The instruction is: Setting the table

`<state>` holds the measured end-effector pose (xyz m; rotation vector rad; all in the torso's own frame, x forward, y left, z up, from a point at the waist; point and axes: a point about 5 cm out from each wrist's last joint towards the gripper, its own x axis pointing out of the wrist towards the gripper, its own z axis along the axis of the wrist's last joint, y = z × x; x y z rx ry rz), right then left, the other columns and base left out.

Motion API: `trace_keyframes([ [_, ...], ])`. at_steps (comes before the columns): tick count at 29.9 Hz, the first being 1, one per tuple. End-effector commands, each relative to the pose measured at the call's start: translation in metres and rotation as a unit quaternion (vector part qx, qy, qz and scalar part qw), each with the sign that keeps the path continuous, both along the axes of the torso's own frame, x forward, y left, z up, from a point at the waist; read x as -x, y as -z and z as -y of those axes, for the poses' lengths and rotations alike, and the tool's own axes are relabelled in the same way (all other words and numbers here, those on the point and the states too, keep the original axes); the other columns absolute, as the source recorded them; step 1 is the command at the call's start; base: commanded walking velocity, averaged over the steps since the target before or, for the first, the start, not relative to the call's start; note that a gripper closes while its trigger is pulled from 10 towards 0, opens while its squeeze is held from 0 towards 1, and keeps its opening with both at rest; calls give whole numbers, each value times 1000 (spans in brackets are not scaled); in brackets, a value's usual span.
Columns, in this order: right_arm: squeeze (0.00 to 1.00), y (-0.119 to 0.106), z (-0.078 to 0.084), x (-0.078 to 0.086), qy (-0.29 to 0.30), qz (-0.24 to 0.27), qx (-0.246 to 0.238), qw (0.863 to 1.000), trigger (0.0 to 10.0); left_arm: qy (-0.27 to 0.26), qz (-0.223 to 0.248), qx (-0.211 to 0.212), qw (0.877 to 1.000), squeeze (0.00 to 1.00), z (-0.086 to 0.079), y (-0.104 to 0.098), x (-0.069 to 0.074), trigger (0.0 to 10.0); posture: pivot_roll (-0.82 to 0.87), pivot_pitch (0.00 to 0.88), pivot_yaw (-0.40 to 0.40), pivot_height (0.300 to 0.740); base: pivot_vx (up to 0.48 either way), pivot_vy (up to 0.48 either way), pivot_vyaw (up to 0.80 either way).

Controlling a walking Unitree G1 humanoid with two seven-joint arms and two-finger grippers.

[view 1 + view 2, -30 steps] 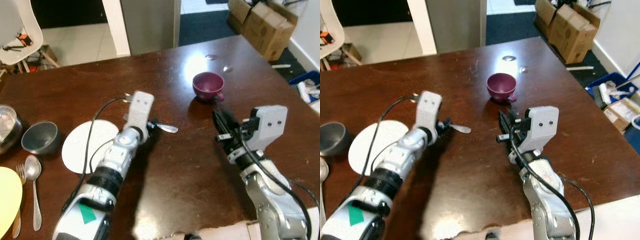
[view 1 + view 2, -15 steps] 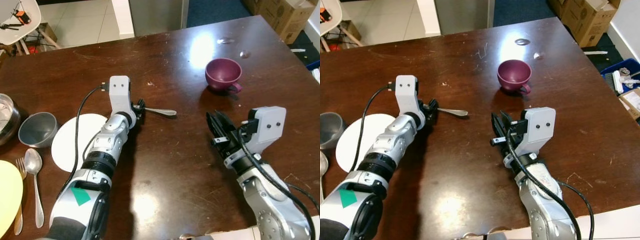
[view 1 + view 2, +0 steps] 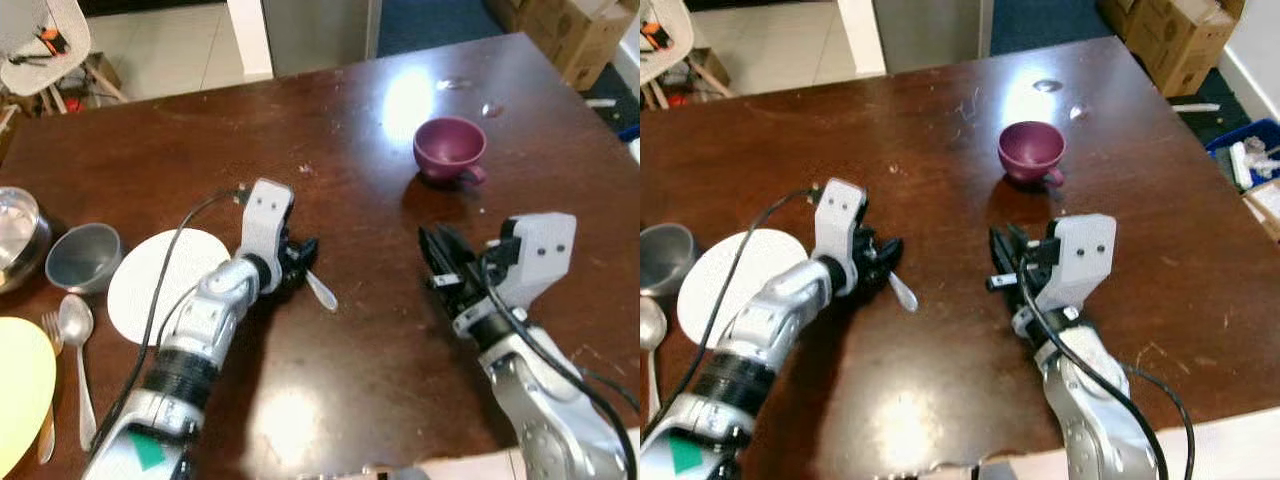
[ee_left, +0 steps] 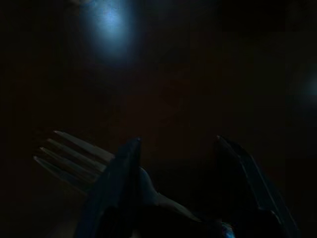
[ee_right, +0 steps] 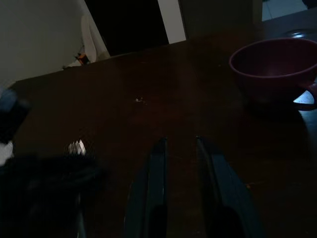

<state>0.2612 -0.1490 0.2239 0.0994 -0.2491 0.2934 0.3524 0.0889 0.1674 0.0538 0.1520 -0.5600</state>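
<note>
Fork (image 4: pixel 74 156) lies under the left gripper's open fingers; right gripper (image 5: pixel 181 163) hovers, its 2 fingers slightly parted, holding nothing.

Glare on the table (image 3: pixel 405 95); both wrist views very dark.

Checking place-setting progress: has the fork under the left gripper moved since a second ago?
Yes. The fork under the left gripper swung round: it pointed toward the purple cup side, now toward the table's near edge.
</note>
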Motion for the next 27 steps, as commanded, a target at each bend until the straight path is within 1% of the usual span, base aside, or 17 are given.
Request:
trace_keyframes([
  [1, 0, 4, -2, 1, -7, -10, -5, 1000, 10000, 8, -119, -25, 993, 0, -5, 48, 17, 10000, -75, 281, 200, 740, 0, 0, 0],
  [2, 0, 4, -2, 0, -8, -10, -5, 1000, 10000, 15, -119, -24, 992, 0, -6, 47, 22, 10000, -71, 276, 198, 740, 0, 0, 0],
  [3, 0, 4, -2, 0, -8, -10, -5, 1000, 10000, 15, -119, -24, 992, 0, -6, 47, 22, 10000, -71, 276, 198, 740, 0, 0, 0],
  [4, 0, 5, -3, 0, -9, -10, -4, 1000, 10000, 27, -121, -24, 992, 0, -9, 47, 30, 10000, -70, 271, 197, 740, 0, 0, 0],
  [5, 0, 6, -3, -2, -11, -11, -3, 1000, 10000, 50, -126, -23, 990, 0, -12, 44, 45, 10000, -68, 266, 195, 740, 0, 0, 0],
  [6, 0, 6, -3, -2, -11, -11, -3, 1000, 10000, 50, -126, -23, 990, 0, -12, 44, 45, 10000, -68, 266, 195, 740, 0, 0, 0],
  [9, 0, 6, -3, -3, -14, -11, -1, 1000, 10000, 73, -131, -18, 988, 0, -14, 39, 65, 10000, -66, 253, 189, 740, 0, 0, 0],
  [10, 0, 6, -3, -3, -14, -11, -1, 1000, 10000, 73, -131, -18, 988, 0, -14, 39, 65, 10000, -66, 253, 189, 740, 0, 0, 0],
  [11, 0, 7, -3, -4, -16, -12, 1, 1000, 10000, 79, -133, -15, 988, 0, -14, 36, 73, 10000, -67, 244, 187, 740, 0, 0, 0],
  [13, 0, 6, -2, -4, -17, -12, 2, 1000, 10000, 82, -134, -12, 988, 0, -15, 34, 77, 10000, -67, 244, 187, 740, 0, 0, 0],
  [16, 0, 6, 0, -4, -17, -10, 5, 1000, 10000, 95, -139, -5, 986, 0, -17, 26, 91, 10000, -68, 236, 183, 740, 0, 0, 0],
  [18, 0, 6, 1, -4, -17, -10, 7, 1000, 10000, 103, -139, -3, 985, 0, -18, 23, 97, 10000, -68, 232, 182, 740, 0, 0, 0],
  [22, 0, 6, 1, -5, -19, -9, 9, 1000, 10000, 103, -132, 6, 986, 0, -16, 18, 99, 10000, -66, 226, 177, 740, 0, 0, 0],
  [24, 0, 6, -1, -6, -23, -8, 10, 1000, 10000, 94, -124, 19, 988, 0, -14, 12, 96, 10000, -69, 220, 173, 740, 0, 0, 0],
  [25, 0, 5, -3, -7, -32, -7, 12, 999, 10000, 85, -115, 36, 989, 0, -13, 6, 92, 10000, -70, 218, 172, 740, 0, 0, 0],
  [26, 0, 5, -12, -5, -71, -8, 28, 997, 10000, 69, -94, 66, 991, 0, -12, -7, 83, 10000, -71, 213, 168, 740, 0, 0, 0],
  [27, 0, 5, -12, -5, -71, -8, 28, 997, 10000, 69, -94, 66, 991, 0, -12, -7, 83, 10000, -71, 213, 168, 740, 0, 0, 0],
])
